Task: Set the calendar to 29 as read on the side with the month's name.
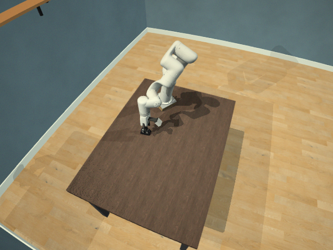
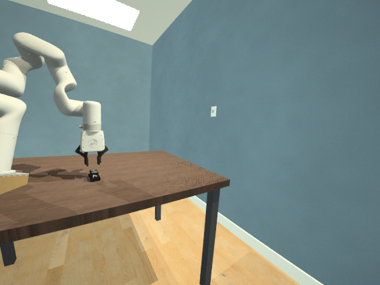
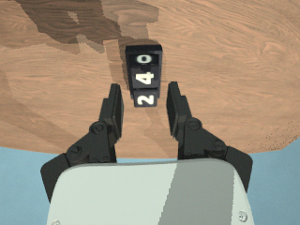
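The black calendar tray (image 1: 145, 133) (image 2: 95, 180) (image 3: 143, 48) stands on the table below my gripper (image 1: 145, 126) (image 2: 92, 164) (image 3: 144, 94). Black cube faces with white digits show at the tray. In the wrist view a 0 (image 3: 143, 59) is at the tray's upper end. A 4 (image 3: 144, 78) is in the middle and a 2 (image 3: 145, 99) at the lower end, both turned sideways. One block (image 2: 93, 171) stands up above the tray in the exterior view. I cannot tell which faces share a cube, nor read the month's name. The gripper is open and empty, fingers apart above the tray.
The brown table (image 1: 166, 166) (image 2: 138, 174) (image 3: 225, 70) carries the tray and the robot's base (image 1: 166, 103) (image 2: 13, 180). The base stands behind the tray in the top view. The arm's shadow falls across the table beside the tray.
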You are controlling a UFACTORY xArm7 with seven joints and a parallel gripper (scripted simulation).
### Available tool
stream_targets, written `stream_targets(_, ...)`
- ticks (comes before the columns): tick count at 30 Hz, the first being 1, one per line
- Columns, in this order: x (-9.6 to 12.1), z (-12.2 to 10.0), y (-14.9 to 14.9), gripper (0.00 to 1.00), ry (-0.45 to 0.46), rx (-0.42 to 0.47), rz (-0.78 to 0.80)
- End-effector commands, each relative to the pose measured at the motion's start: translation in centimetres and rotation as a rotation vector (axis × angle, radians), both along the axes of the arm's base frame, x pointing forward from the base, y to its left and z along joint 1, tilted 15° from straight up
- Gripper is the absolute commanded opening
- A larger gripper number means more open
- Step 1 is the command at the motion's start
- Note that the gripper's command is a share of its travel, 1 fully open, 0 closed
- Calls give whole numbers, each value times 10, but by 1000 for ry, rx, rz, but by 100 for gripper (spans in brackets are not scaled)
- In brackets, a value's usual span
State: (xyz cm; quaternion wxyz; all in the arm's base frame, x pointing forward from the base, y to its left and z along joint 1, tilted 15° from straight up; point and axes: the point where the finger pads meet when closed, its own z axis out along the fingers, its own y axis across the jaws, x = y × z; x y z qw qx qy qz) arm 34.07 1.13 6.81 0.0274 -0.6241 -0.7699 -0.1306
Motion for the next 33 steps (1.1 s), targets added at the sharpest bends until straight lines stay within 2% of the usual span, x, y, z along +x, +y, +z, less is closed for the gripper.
stream_targets(1, 2, -6, 1, 47, -2, -1, -1)
stream_targets(10, 3, -15, 3, 47, -2, -1, -1)
stream_targets(33, 3, -19, 4, 47, -2, -1, -1)
